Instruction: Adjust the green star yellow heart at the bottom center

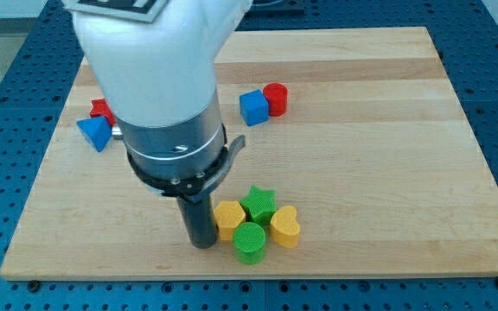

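Observation:
The green star (pixel 258 204) sits near the view's bottom center, in a tight cluster. The yellow heart (pixel 285 226) lies just to its lower right, touching it. A yellow hexagon-like block (pixel 228 218) is at the star's lower left and a green cylinder (pixel 250 242) is below the star. My tip (pixel 201 243) stands just left of the yellow hexagon block, close to or touching it, and left of the green cylinder.
A blue cube (pixel 252 107) and a red cylinder (pixel 276 98) sit together at the upper middle. A blue triangle (pixel 94 132) and a red block (pixel 101 110), partly hidden by the arm, lie at the view's left. The wooden board (pixel 387 155) ends near the cluster's bottom.

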